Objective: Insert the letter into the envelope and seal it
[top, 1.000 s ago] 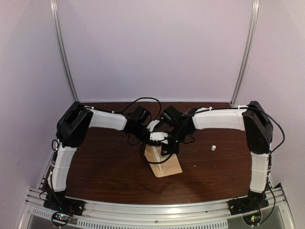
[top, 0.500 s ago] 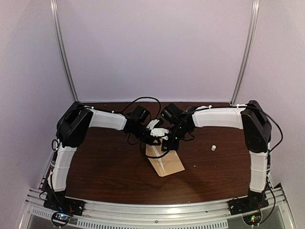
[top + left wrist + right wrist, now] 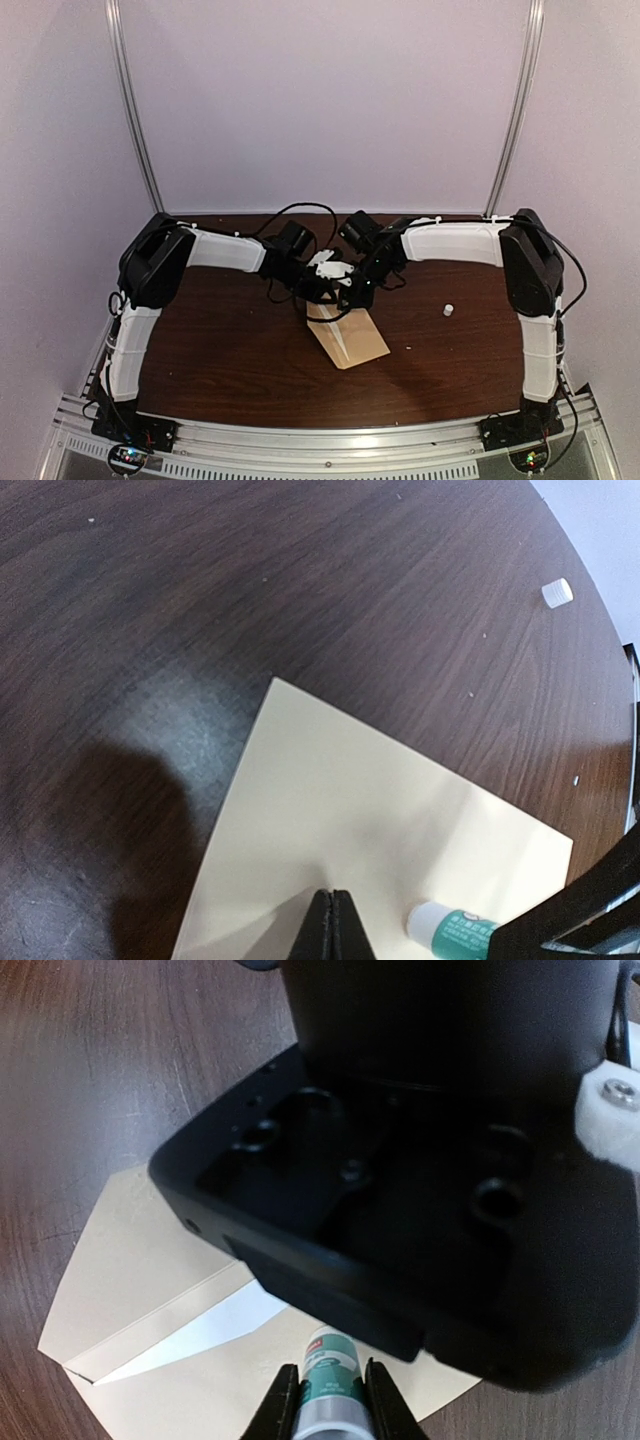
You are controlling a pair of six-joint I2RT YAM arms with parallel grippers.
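The tan envelope (image 3: 348, 340) lies on the dark wood table, below both grippers. In the right wrist view the envelope (image 3: 130, 1260) shows a fold line and a white sliver (image 3: 190, 1338) in its opening. The bordered letter is otherwise hidden. My left gripper (image 3: 337, 894) is shut, its tips on the envelope's paper (image 3: 330, 800). Its black body (image 3: 420, 1180) fills the right wrist view. My right gripper (image 3: 328, 1372) is shut on a green-and-white glue stick (image 3: 328, 1365), held just over the envelope beside the left gripper. The stick also shows in the left wrist view (image 3: 450, 926).
A small white cap (image 3: 448, 310) lies on the table to the right of the envelope and also shows in the left wrist view (image 3: 557, 592). Both arms (image 3: 300, 262) meet over the table's middle. Cables loop behind them.
My right gripper has drawn slightly back and closer to the left one. The envelope has slid and turned a little to the right under them.
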